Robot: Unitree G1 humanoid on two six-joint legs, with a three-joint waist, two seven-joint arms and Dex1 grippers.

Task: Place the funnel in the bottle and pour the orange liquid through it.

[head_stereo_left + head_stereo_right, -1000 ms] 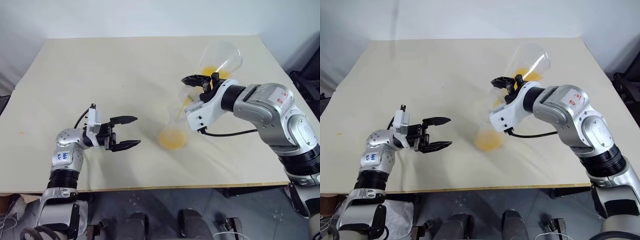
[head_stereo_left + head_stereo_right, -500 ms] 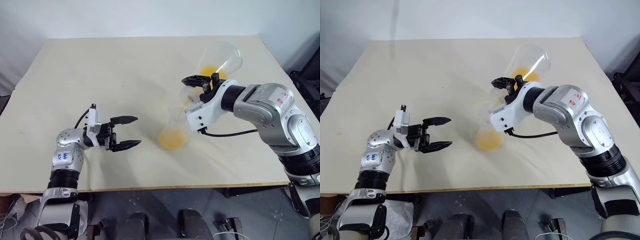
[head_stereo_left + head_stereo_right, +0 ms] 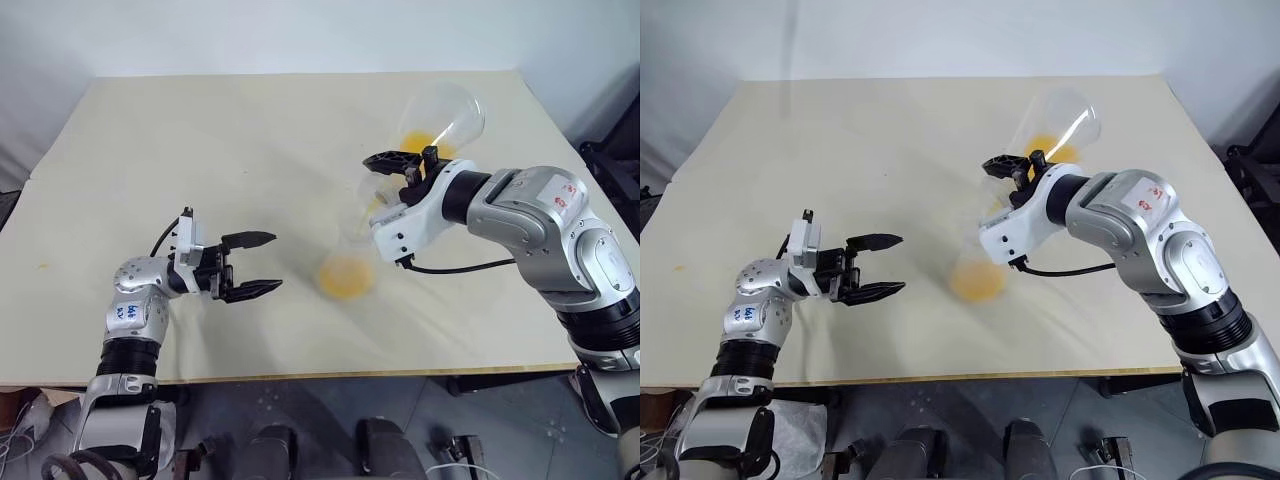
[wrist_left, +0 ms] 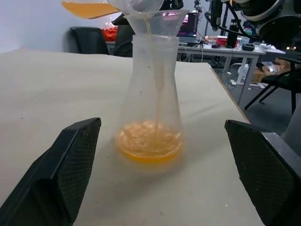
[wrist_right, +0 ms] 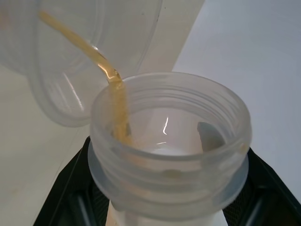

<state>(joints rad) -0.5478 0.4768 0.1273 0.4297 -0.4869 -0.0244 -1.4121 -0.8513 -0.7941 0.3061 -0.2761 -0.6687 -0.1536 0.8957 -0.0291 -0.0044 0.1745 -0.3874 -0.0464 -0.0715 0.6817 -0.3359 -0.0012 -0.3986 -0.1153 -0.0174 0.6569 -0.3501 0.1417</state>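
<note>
The frosted cone-shaped bottle [image 4: 150,94] stands upright near the table's middle with the clear funnel [image 4: 157,19] seated in its neck. A pool of orange liquid [image 4: 149,146] lies in its base, and a thin stream falls down through the neck. My right gripper [image 3: 405,160] is shut on the neck of a wider clear flask [image 3: 440,115], tilted mouth-down over the funnel [image 3: 372,190]. Orange liquid [image 5: 113,77] runs from the flask's lip [image 5: 169,141]; some remains in the flask's belly [image 3: 420,140]. My left gripper [image 3: 275,262] hangs open, level, left of the bottle [image 3: 345,270], with nothing between its fingers.
The cream table [image 3: 200,150] spreads wide to the left and behind the bottle. Its front edge [image 3: 300,376] runs just below both arms. A small orange speck [image 3: 42,266] marks the far left of the tabletop.
</note>
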